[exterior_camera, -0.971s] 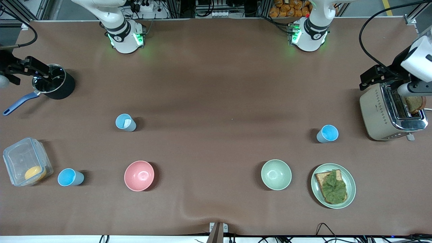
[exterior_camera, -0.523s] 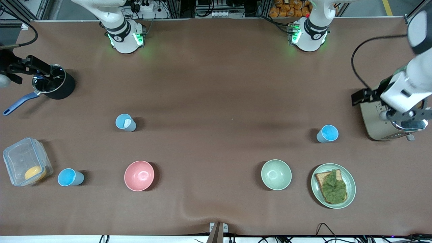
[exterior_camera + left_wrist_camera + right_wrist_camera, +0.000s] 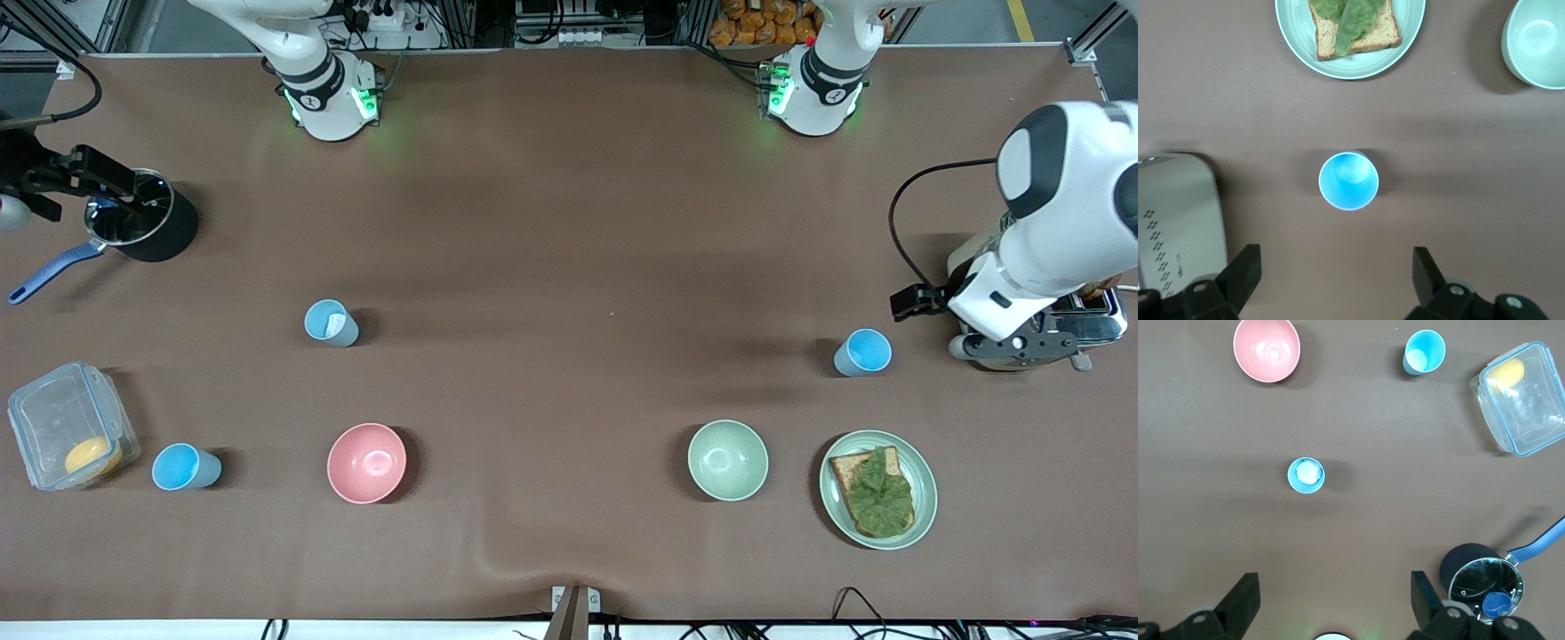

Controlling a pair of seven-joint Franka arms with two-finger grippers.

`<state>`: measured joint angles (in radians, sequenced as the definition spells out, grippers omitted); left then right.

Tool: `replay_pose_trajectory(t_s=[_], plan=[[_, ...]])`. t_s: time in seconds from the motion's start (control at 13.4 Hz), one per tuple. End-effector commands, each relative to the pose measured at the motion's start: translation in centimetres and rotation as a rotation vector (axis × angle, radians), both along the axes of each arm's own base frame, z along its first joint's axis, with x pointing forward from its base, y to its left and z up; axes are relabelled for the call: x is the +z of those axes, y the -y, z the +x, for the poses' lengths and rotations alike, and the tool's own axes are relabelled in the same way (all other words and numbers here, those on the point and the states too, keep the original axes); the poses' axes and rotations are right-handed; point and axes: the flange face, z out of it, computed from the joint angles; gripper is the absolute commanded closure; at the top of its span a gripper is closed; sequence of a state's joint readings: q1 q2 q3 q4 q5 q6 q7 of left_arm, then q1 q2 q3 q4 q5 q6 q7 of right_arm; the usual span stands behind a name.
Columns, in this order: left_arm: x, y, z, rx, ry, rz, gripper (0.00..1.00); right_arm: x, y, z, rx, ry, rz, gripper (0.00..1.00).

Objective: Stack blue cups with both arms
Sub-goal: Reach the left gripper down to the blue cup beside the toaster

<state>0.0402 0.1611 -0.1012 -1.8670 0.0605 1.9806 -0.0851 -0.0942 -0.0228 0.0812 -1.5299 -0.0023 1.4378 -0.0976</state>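
The left gripper (image 3: pixel 1333 283) is hanging with its two black fingers spread wide and holding nothing. In the front view it is hovering just beside the cream and chrome toaster (image 3: pixel 1080 316) at the left arm's end of the table. Seen from its wrist camera, one small light-blue tapered plastic cup (image 3: pixel 1349 180) is standing upright on the brown table covering (image 3: pixel 569 222), just beside the toaster and near the pale green plate carrying bread and a lettuce leaf (image 3: pixel 1295 43). The pale green bowl (image 3: pixel 1536 41) is sitting near that plate.

The right gripper (image 3: pixel 1331 603) is likewise showing its fingers apart and empty. It is hovering over the black saucepan with a blue handle (image 3: pixel 142 227) at the right arm's end. Its wrist view is showing a second light-blue cup with a white patch inside (image 3: pixel 1306 475) and a third light-blue cup (image 3: pixel 1424 351), which is standing beside the clear lidded plastic box holding a yellow item (image 3: pixel 1525 397). The pink bowl (image 3: pixel 1267 349) is resting near both.

No cup is stacked yet; all three are standing well apart.

Probable faults from this state:
- A descent off the cup's centre is likely to strike the rim and tip the light tumbler.
- The toaster beside the first cup could foul one finger.
- An overly firm closure may deform the thin wall or squeeze the cup out.
- Tilted insertion could jam one cup in another.
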Motion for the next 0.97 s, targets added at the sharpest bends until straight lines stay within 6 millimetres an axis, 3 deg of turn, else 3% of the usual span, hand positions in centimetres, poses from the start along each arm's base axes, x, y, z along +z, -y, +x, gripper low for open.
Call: replay_pose_trajectory(t_s=[0.0,0.3,0.52,0.67,0.9], plan=[[-2.5,-1.0,0.1,-0.013,0.013,0.033,0.00,0.4,-0.1,-0.1,-0.005,-0.003,0.016,0.00],[-5.9,-1.6,1.0,-0.011,0.019,0.030,0.00,0.4,-0.1,-0.1,-0.004,-0.009,0.016,0.00],[-8.8,-1.5,0.1,-0.015,0.040,0.021,0.00,0.4,-0.1,-0.1,-0.004,-0.009,0.016,0.00],[-10.4,-3.1,0.1,0.009,0.038,0.017,0.00,0.4,-0.1,-0.1,-0.004,-0.009,0.016,0.00],[-12.3,-3.3,0.2,0.011,0.021,0.012,0.00,0.5,-0.3,-0.2,-0.002,-0.007,0.016,0.00]])
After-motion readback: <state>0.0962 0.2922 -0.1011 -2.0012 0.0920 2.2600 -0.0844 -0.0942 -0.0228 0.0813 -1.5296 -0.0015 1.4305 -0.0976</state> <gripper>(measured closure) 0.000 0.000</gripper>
